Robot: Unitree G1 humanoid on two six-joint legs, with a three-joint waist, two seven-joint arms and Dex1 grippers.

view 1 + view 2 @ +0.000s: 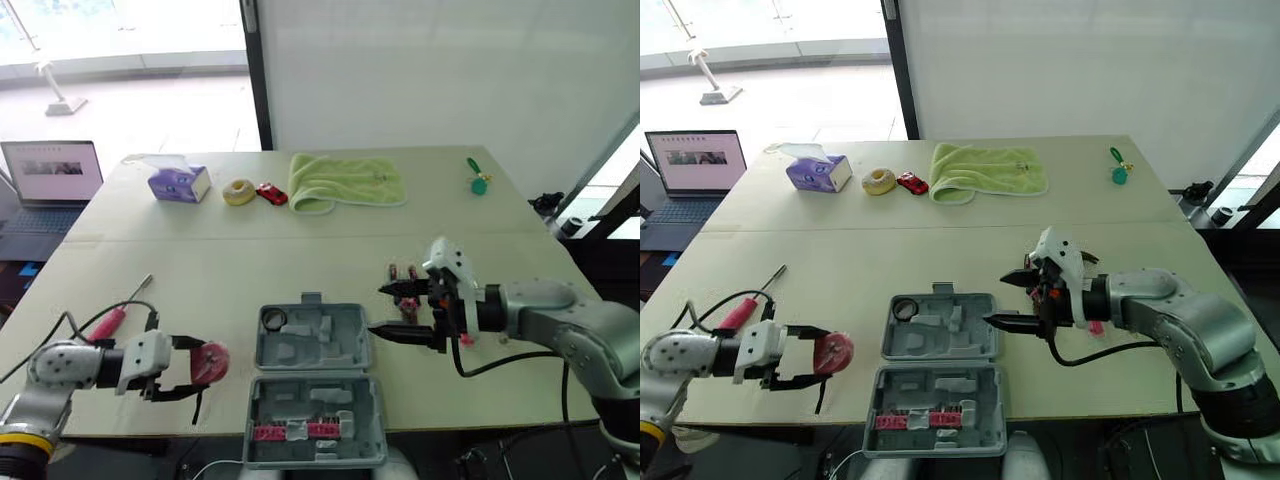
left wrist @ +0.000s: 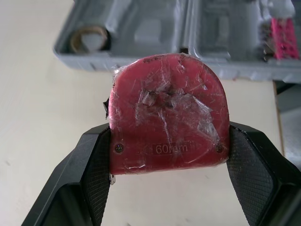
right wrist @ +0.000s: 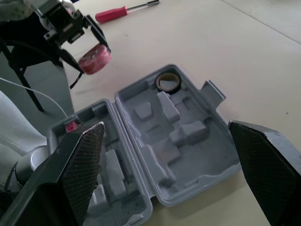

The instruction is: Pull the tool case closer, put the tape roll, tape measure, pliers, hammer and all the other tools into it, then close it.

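Left wrist view shows the left gripper clamped on the red tape measure, with one black pad pressed against each side of its body, just beside the open grey tool case. In the head views the case lies open near the front edge of the table, and the tape roll sits in the far-left pocket of its rear half. The right gripper hovers at the case's right edge with its fingers spread wide and holding nothing, and a red-handled screwdriver lies on the table well to the left.
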